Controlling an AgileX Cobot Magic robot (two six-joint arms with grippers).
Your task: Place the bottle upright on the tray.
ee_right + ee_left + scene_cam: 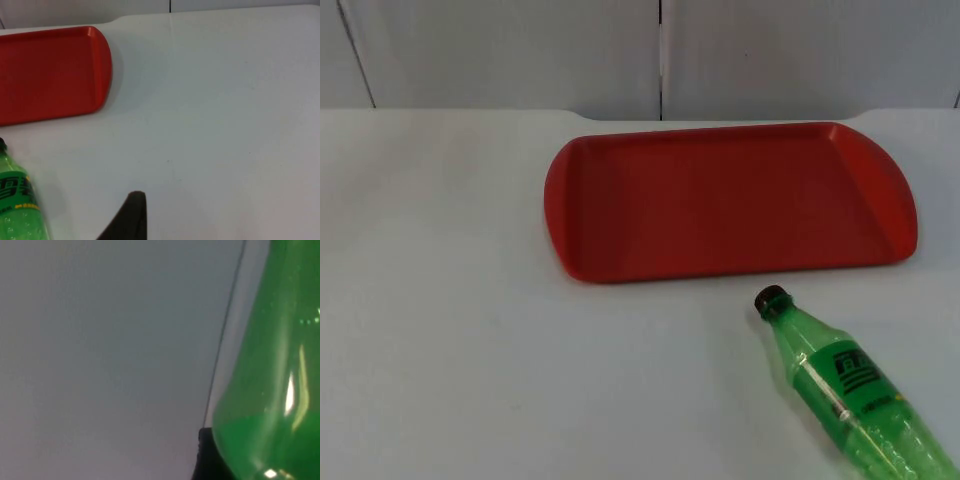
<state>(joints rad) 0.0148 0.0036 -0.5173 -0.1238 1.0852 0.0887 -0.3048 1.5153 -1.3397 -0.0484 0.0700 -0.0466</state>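
The clear green plastic bottle with a dark cap and a printed green label (pixel 845 390) lay on its side on the white worktop (pixel 470 330), just beside the near edge of the shallow red plastic tray (pixel 730 205) but apart from it. Its long axis ran on a slant, cap end nearest the tray, base end pointing away from it. The tray held nothing.

In the right wrist view the bottle (pixel 17 202) lay close off to one side of the right gripper's black fingertip (pixel 131 215), with the tray's rounded corner (pixel 97 65) farther out ahead of that gripper. Whether the right gripper was open or closed could not be told, and nothing showed in its hold.

In the left wrist view a second bottle's green wall (pixel 272 385) stood right against the left gripper's black fingertip (pixel 206 455), very near the camera; how far that gripper was open, or whether it had that bottle, could not be told.

Judged from this, the bottle on the worktop needed grasping across its body, turning until the cap pointed up, then carrying the short way onto the tray
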